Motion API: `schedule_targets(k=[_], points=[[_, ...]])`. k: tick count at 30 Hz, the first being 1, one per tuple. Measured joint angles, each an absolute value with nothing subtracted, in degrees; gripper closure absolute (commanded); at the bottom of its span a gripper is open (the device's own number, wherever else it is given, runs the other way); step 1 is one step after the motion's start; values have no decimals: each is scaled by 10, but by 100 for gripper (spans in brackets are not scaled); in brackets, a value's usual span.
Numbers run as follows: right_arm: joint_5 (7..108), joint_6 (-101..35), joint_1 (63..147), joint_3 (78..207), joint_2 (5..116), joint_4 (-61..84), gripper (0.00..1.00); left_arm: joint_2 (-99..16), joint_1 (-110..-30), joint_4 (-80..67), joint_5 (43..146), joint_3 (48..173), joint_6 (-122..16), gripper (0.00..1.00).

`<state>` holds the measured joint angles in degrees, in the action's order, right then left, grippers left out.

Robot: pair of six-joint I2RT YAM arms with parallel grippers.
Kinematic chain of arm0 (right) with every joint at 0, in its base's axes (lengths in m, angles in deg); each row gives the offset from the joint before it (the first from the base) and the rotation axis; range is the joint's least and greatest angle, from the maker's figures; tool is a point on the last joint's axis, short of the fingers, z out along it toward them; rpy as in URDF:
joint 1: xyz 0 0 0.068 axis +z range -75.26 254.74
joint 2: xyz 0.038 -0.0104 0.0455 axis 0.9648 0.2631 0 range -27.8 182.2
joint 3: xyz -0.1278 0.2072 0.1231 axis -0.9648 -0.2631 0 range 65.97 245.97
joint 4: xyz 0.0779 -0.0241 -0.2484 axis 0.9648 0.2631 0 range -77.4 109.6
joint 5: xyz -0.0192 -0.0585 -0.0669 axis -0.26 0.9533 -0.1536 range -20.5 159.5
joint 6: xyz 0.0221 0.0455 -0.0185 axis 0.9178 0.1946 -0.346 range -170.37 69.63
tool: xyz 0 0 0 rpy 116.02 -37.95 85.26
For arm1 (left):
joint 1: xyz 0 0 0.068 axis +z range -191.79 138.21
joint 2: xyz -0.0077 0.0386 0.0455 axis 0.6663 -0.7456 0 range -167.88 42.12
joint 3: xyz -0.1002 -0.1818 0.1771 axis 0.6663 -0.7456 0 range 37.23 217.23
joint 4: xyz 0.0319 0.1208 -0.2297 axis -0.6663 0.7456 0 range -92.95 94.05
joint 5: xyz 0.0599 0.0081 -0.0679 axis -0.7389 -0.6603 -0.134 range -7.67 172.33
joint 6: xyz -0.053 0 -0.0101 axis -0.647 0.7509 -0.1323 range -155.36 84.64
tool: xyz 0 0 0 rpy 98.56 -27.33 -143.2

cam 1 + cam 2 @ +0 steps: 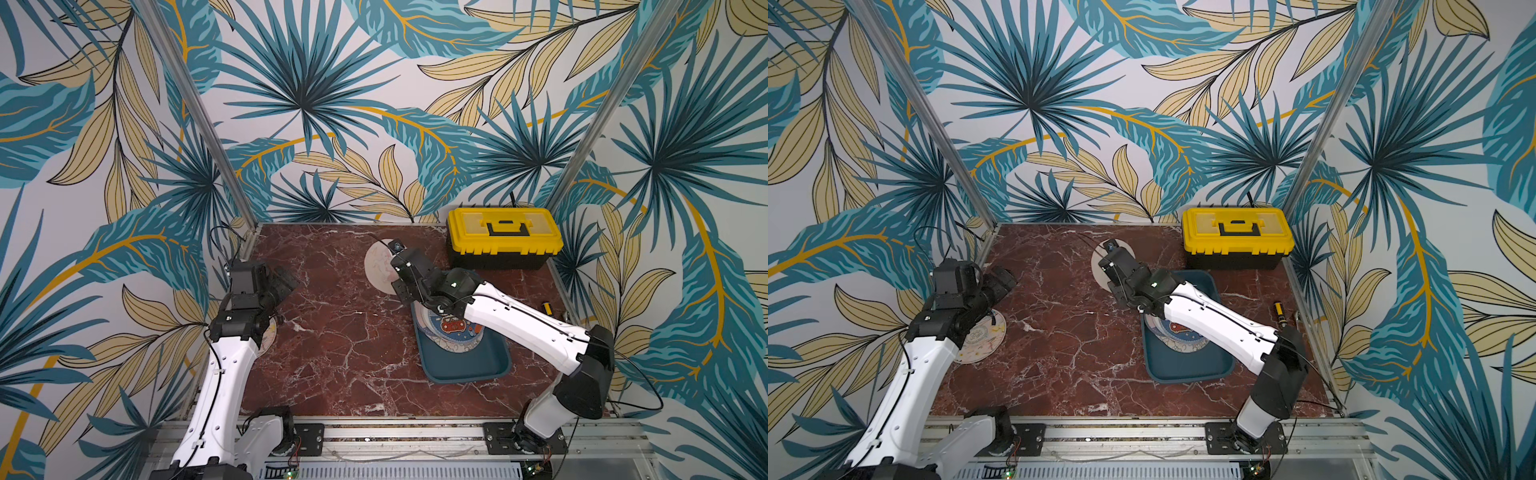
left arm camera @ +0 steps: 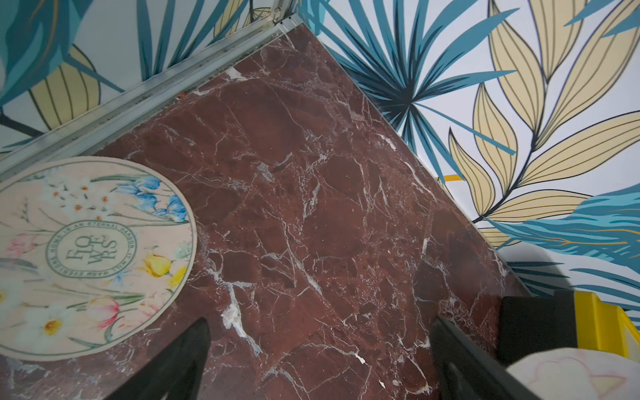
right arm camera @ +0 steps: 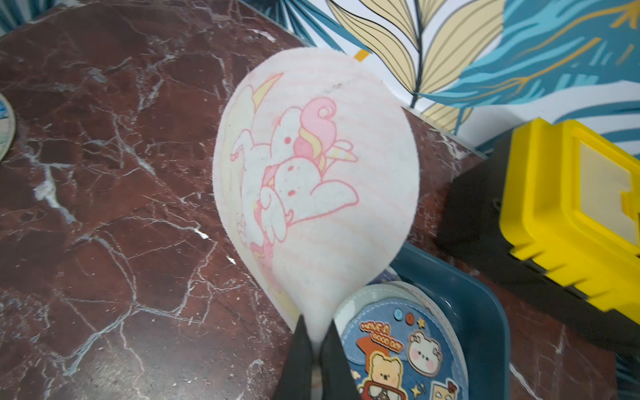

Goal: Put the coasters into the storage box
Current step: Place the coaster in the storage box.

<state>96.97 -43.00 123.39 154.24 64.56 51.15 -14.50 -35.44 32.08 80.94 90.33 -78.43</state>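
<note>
**Thin rim pinch could cost us the coaster**

Our right gripper (image 3: 317, 332) clamps only the rim of the pink unicorn coaster (image 3: 311, 180), above the table (image 3: 104, 173) just off the far-left corner of the storage box (image 3: 485, 311). The bent disc could slip free or snag the box wall. Our left gripper (image 2: 320, 320) gapes empty near the floral coaster (image 2: 86, 249) at the table's left edge.

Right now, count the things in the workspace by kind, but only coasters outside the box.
Coasters outside the storage box: 2 (pink coaster in right gripper, floral coaster lying flat)
Storage box: 1
Yellow toolbox: 1
Small yellow-and-black tool: 1
Total: 5
</note>
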Motion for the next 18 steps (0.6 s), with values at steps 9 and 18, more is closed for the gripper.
schedule_targets(k=[9,18], points=[[976,-401,1159,1486,568,549,100,-149,-345,324,825,883,-783,0],[927,-356,1132,1424,535,573,100,-170,-344,305,862,877,-775,0]])
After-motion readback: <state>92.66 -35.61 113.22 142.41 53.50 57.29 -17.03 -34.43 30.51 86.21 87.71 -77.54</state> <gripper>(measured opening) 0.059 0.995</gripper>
